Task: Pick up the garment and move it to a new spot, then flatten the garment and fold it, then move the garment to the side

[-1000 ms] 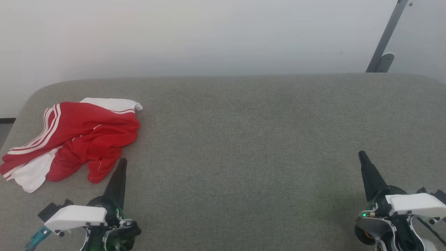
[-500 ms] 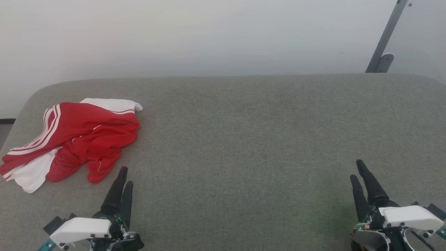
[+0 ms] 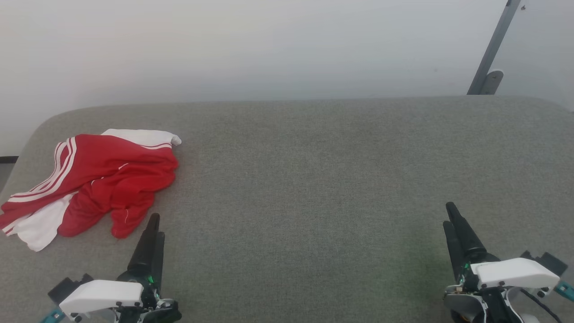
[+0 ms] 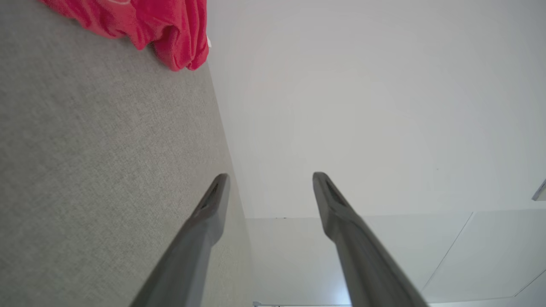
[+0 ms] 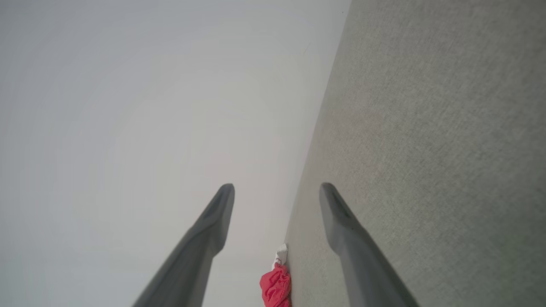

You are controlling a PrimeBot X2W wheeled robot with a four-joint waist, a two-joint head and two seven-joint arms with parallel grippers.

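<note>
The garment (image 3: 107, 179) is a crumpled heap, nowhere near flat. Red jersey fabric is bunched into folds, with a white sleeve poking out at the far end, more white at the near-left corner, and red-and-white stripe trim along one edge. It lies ahead-left of the left gripper (image 3: 154, 224) jaws, near the tips but apart, and well away from the right gripper (image 3: 448, 215).

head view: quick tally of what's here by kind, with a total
crumpled red and white soft fabric garment: 1
dark long-fingered end effectors: 2, the left end effector and the right end effector
grey fabric-covered table: 1
slanted grey metal bar: 1
total: 5
</note>
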